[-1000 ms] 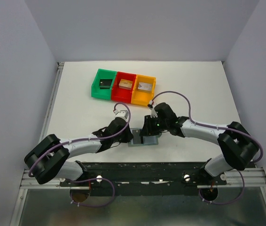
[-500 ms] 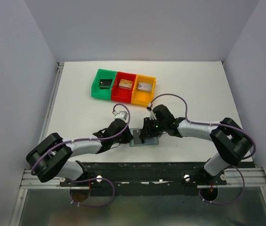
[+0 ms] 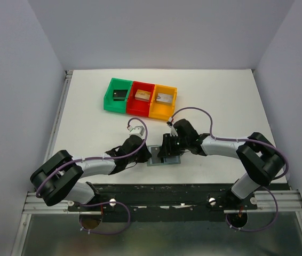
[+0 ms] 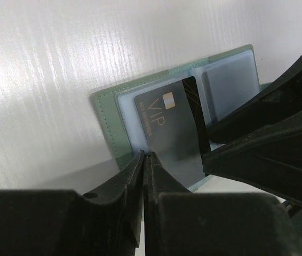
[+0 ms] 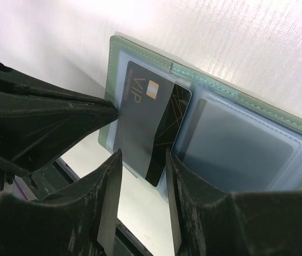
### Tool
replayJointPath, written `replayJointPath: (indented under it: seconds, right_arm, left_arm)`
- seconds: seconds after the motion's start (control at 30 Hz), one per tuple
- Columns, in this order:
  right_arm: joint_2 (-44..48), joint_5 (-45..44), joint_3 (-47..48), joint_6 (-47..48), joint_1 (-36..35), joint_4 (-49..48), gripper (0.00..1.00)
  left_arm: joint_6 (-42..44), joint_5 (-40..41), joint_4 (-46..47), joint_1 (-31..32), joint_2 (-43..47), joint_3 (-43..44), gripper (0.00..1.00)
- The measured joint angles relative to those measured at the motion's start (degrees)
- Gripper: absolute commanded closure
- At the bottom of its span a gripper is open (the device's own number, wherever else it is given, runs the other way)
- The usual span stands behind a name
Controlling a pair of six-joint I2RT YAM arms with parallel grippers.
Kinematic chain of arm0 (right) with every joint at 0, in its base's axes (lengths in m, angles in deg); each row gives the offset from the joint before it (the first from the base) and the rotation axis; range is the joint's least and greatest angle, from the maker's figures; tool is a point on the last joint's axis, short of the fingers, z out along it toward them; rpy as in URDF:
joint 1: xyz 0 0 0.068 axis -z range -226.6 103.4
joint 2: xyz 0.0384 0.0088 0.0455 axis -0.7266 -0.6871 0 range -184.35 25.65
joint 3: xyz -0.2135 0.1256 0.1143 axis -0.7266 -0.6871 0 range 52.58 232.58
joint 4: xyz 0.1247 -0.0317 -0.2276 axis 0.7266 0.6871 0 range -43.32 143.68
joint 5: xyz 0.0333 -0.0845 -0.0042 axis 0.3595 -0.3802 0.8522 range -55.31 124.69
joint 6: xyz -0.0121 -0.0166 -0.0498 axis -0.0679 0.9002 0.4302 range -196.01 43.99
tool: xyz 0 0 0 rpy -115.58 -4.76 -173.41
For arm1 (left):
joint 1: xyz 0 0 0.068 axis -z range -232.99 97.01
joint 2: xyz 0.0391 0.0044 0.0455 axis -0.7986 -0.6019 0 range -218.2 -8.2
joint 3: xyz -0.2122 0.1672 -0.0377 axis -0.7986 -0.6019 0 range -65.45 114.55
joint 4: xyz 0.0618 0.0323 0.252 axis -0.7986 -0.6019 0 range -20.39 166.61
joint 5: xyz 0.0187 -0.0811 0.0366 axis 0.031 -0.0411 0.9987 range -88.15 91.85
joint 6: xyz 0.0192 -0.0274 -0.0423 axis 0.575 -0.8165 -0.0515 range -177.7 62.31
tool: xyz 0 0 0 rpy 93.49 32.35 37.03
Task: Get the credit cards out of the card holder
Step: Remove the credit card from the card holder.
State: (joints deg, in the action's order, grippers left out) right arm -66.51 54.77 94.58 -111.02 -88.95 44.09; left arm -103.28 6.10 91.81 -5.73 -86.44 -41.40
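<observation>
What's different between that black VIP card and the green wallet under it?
Colour: the black card is glossy with VIP lettering and a gold chip; the card holder is grey-green with pale blue pockets. Size: the black card covers roughly one half of the open card holder. Pose: the card holder lies open on the table; the black card sits askew on it. Both are thin, flat rectangles.

- Overhead view: flat grey-green folding card holder is largely covered by left hand and right hand; its black card can be made out between them.
- Left wrist view: near edge of the black "VIP" card is hidden behind both hands.
- Pieces in the green, red and orange plastic bins: too small to identify.
</observation>
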Motion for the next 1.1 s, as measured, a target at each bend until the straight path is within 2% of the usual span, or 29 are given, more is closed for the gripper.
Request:
replayJointPath:
  seconds: [0.43, 1.1]
  right_arm:
    - [-0.4, -0.9, 0.0, -0.1, 0.1, -0.2, 0.47]
    - [0.0, -0.9, -0.3, -0.5, 0.1, -0.4, 0.48]
  left_arm:
    - [-0.2, 0.1, 0.4, 0.0, -0.2, -0.1, 0.82]
    - [-0.5, 0.0, 2.0, 0.0, -1.2, -0.1, 0.83]
